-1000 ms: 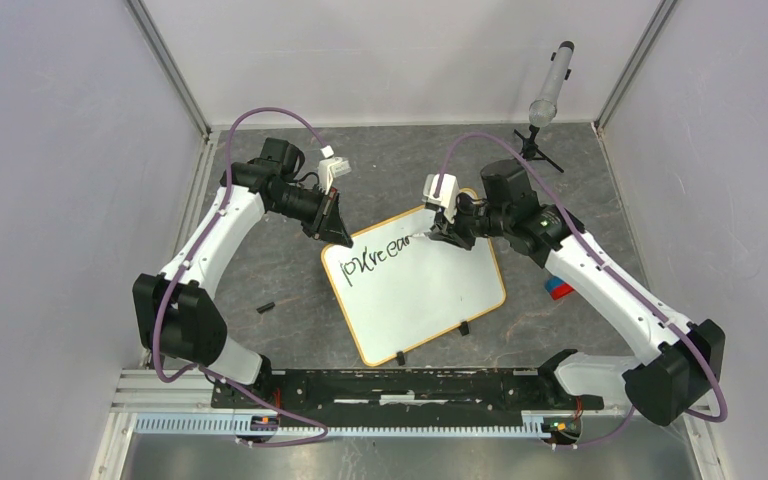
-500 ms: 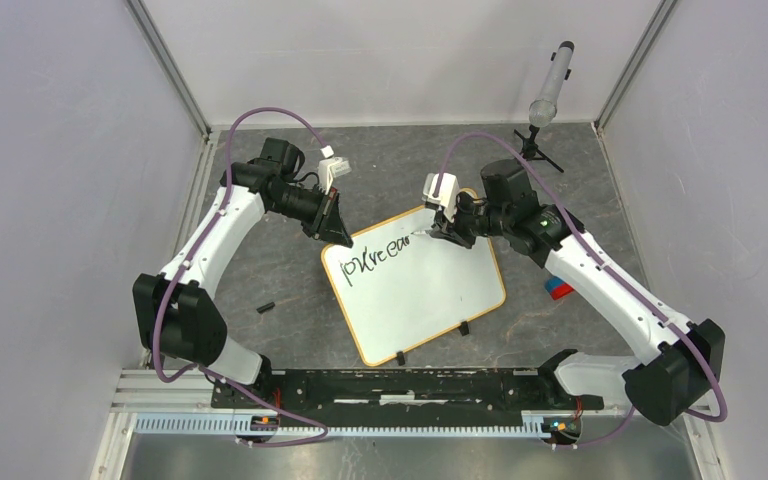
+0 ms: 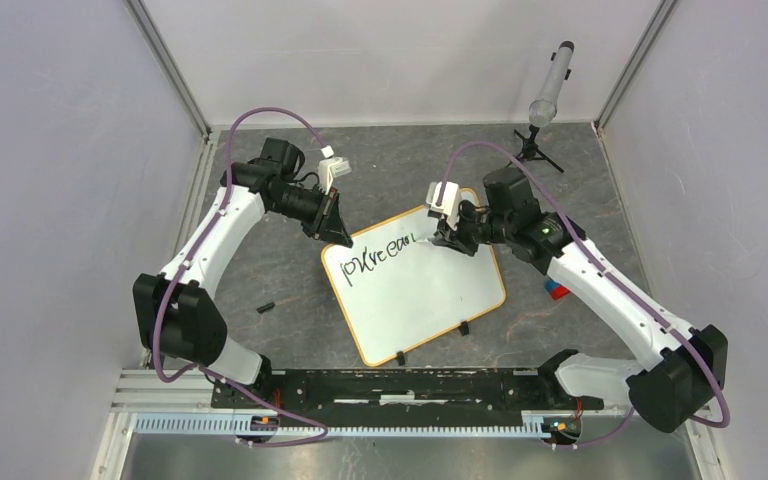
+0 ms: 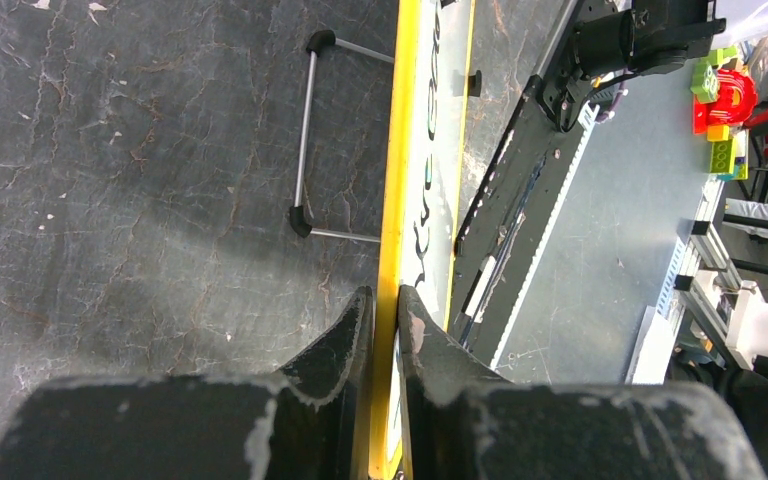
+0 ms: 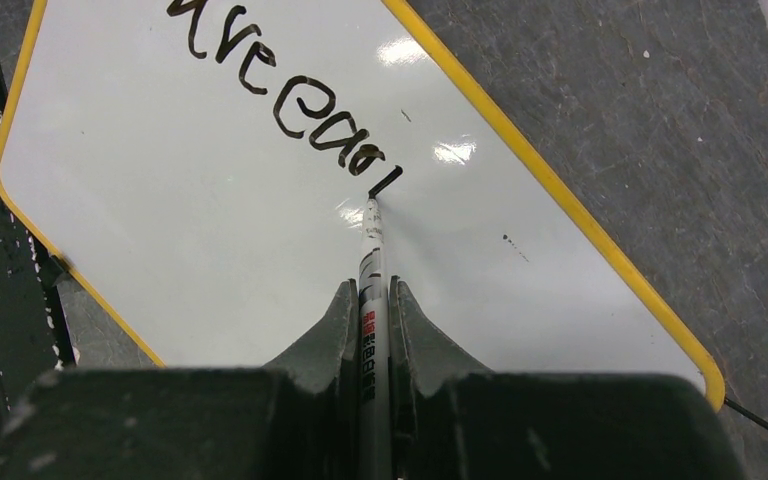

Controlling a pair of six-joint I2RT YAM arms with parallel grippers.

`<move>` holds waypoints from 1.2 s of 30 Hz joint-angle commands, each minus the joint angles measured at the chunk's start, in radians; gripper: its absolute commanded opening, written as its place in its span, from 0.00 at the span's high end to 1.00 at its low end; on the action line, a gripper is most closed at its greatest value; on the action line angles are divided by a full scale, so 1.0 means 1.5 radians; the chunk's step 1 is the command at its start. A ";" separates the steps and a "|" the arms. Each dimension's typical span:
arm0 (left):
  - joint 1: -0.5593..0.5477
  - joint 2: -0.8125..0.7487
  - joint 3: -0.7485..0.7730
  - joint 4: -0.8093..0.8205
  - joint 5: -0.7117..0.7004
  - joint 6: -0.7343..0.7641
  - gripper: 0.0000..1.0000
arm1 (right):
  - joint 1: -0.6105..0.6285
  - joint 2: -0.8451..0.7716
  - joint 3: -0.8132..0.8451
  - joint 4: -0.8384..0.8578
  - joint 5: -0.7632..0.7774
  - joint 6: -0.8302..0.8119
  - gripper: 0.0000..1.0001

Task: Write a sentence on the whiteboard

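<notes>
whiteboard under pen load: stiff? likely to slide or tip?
Probably stiff: the whiteboard frame runs straight in the left wrist view. Likely light and apt to slide; the left end effector is clamped on its edge while the marker writes. Glossy face probably slippery to grasp flat.

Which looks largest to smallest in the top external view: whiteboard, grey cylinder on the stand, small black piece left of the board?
1. whiteboard
2. grey cylinder, though it is raised nearer the camera
3. small black piece
</notes>
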 commanded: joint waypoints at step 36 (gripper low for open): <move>-0.005 -0.008 0.009 -0.010 -0.007 0.029 0.98 | -0.035 0.000 0.003 -0.011 -0.013 -0.011 1.00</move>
